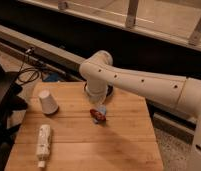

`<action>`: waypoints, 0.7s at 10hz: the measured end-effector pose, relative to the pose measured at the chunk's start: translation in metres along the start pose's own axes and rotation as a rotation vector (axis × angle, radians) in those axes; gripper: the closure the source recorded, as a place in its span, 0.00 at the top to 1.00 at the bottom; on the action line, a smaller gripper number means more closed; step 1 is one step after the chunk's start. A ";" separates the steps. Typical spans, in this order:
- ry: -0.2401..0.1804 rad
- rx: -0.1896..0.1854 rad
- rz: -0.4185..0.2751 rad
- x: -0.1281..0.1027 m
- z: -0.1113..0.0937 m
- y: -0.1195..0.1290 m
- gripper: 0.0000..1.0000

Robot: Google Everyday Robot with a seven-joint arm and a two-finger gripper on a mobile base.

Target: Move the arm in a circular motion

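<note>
So here's my arm: it comes in from the right edge and runs as one fat cream tube across the back right of the worktop, with a row of small dark holes down its side. It bends at a rounded elbow over the back edge, about the middle, and the last short segment drops straight down from there.

My tool sits at the bottom of that drop, well above the worktop. It's mostly tucked under the wrist, with a dark ring showing around it. Honestly can't tell if it's spread or pressed together, or whether it's pinching anything.

Below the tool there's a small red and blue thing lying on the wood. It looks very close, but they're not touching.

On the left side of the worktop:
- a white cup, upside down, near the back left corner and well apart from the arm
- a white bottle, on its side near the front left, pointing roughly front to back

Off the worktop to the left, black cables are coiled on the floor, with something dark and bulky along the left edge. Behind it all runs a long pale ledge with a dark band above it.
</note>
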 end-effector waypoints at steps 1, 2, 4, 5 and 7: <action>0.007 0.001 -0.007 0.003 0.000 0.009 0.10; 0.008 0.000 -0.008 0.009 -0.001 0.020 0.10; 0.005 0.000 -0.002 0.017 -0.003 0.030 0.10; 0.006 0.001 -0.003 0.019 -0.003 0.030 0.10; 0.012 0.004 -0.014 0.019 -0.005 0.036 0.10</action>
